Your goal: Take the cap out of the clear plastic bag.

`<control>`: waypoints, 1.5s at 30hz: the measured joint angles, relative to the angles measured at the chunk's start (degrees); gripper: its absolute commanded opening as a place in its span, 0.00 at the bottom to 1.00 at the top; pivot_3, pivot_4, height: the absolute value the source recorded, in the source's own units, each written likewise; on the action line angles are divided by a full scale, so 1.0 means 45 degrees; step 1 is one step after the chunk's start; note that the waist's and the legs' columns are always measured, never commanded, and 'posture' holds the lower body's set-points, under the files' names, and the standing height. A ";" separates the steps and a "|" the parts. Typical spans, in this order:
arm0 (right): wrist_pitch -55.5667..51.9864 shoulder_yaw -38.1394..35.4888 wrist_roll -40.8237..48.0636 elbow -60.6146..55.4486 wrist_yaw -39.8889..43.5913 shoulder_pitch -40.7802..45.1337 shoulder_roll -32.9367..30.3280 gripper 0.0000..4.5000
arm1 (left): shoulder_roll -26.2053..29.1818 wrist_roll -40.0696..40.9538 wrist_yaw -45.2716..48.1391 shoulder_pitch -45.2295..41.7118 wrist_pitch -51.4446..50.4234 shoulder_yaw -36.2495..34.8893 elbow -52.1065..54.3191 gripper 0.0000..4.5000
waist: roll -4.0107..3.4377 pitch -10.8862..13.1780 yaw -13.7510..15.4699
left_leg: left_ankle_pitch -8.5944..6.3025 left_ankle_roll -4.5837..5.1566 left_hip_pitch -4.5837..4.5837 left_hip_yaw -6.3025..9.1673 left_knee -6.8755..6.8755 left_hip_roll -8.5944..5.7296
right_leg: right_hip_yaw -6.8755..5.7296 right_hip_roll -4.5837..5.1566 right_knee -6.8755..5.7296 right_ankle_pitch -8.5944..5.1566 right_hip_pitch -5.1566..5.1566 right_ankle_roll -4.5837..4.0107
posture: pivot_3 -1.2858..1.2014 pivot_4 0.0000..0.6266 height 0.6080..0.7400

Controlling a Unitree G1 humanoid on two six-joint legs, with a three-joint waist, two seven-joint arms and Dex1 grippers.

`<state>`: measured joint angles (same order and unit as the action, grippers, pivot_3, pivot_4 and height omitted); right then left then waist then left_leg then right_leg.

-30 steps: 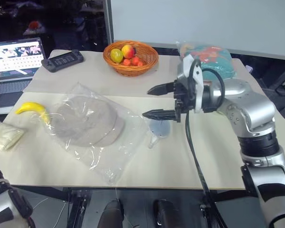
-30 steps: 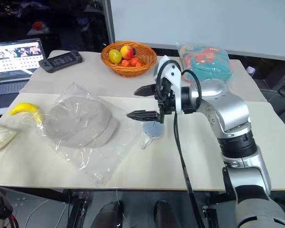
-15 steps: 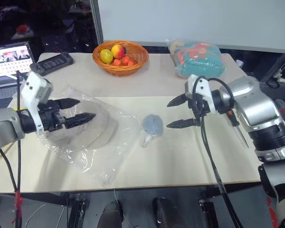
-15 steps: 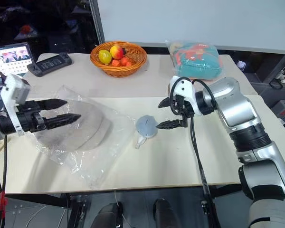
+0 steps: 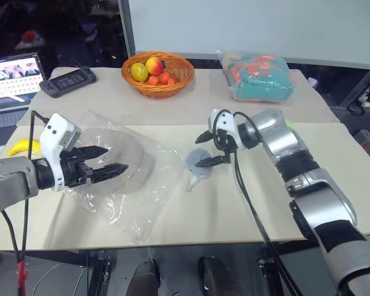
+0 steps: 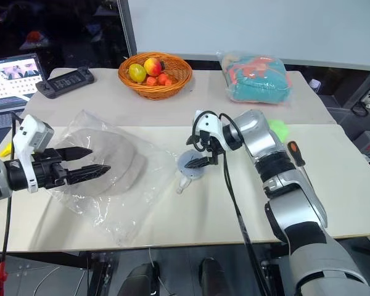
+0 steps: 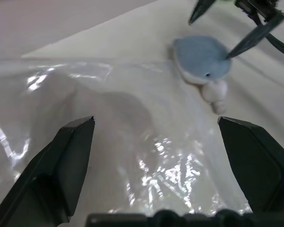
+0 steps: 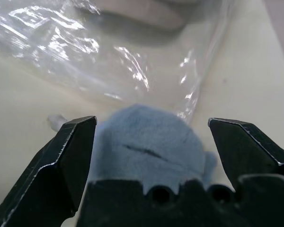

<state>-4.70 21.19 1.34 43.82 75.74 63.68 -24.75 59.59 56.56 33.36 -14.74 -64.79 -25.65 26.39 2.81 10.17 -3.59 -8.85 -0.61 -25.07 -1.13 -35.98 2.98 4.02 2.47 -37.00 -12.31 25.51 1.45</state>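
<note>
Left eye view: the cap (image 5: 120, 161) sits inside the clear plastic bag (image 5: 142, 197) on the table (image 5: 234, 209). Left gripper (image 5: 111, 160) hovers over it, fingers wide. Right gripper (image 5: 203, 150), also wide, straddles a small blue toy (image 5: 197, 164).

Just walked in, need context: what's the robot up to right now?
It is working on getting the cap out of the clear plastic bag; the cap is inside the bag, flat on the table. The left gripper is open over the bagged cap. The right gripper is open around a small grey-blue toy beside the bag. Nothing is gripped yet.
</note>
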 measured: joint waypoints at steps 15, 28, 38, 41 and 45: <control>0.2310 -0.0139 -0.1286 0.3686 -0.1989 -0.0186 0.1246 0.44 | -0.0945 0.0052 -0.1438 -0.1006 -0.0103 0.0476 0.0095 1.00 | 0.0027 -0.0017 -0.0079 | -0.0053 -0.0103 0.0419 0.0030 -0.0002 -0.0008 | -0.0008 0.0001 0.0007 -0.0099 -0.0395 -0.0023 | 0.52 0.24 1.00; 0.1947 -0.0366 -0.1525 0.3174 -0.1597 -0.0256 0.1214 0.00 | -0.0946 0.0452 -0.1673 -0.1254 -0.0123 0.0724 0.0139 1.00 | 0.0033 -0.0021 -0.0074 | -0.0058 -0.0111 0.0484 0.0064 0.0022 -0.0011 | -0.0021 -0.0002 0.0041 -0.0113 -0.0476 -0.0036 | 0.52 0.24 1.00; -0.1367 -0.1480 -0.0359 -0.0520 0.0629 -0.0350 -0.1405 0.00 | -0.1073 0.0266 -0.1584 -0.1727 0.0003 0.1203 -0.0086 1.00 | -0.0034 0.0024 0.0210 | 0.0009 -0.0019 0.0124 0.0055 0.0021 -0.0025 | -0.0012 0.0003 0.0028 -0.0055 -0.0126 0.0062 | 0.52 0.24 1.00; -0.0830 -0.1885 -0.0890 0.0344 -0.0639 0.1138 -0.2756 0.00 | -0.1235 0.0050 -0.1521 -0.2017 0.0119 0.1549 -0.0166 1.00 | -0.0061 0.0042 0.0233 | 0.0008 -0.0020 0.0041 0.0051 0.0027 -0.0029 | -0.0010 0.0004 0.0035 -0.0024 -0.0046 0.0001 | 0.52 0.24 1.00; 0.0628 -0.1940 -0.2459 0.3102 -0.4320 0.2756 -0.3778 0.00 | -0.1397 -0.0100 -0.1503 -0.2292 0.0250 0.1758 -0.0218 1.00 | -0.0050 0.0037 0.0204 | -0.0011 -0.0048 0.0043 0.0051 0.0051 -0.0028 | -0.0011 0.0005 0.0069 -0.0049 -0.0059 -0.0015 | 0.52 0.24 1.00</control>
<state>-1.87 12.46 -9.73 57.78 56.30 76.08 -41.75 53.31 56.11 26.60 -25.05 -63.66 -17.74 25.41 2.59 10.33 -2.68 -8.89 -0.82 -24.88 -0.90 -35.75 2.85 3.97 2.50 -36.69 -12.53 25.25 1.39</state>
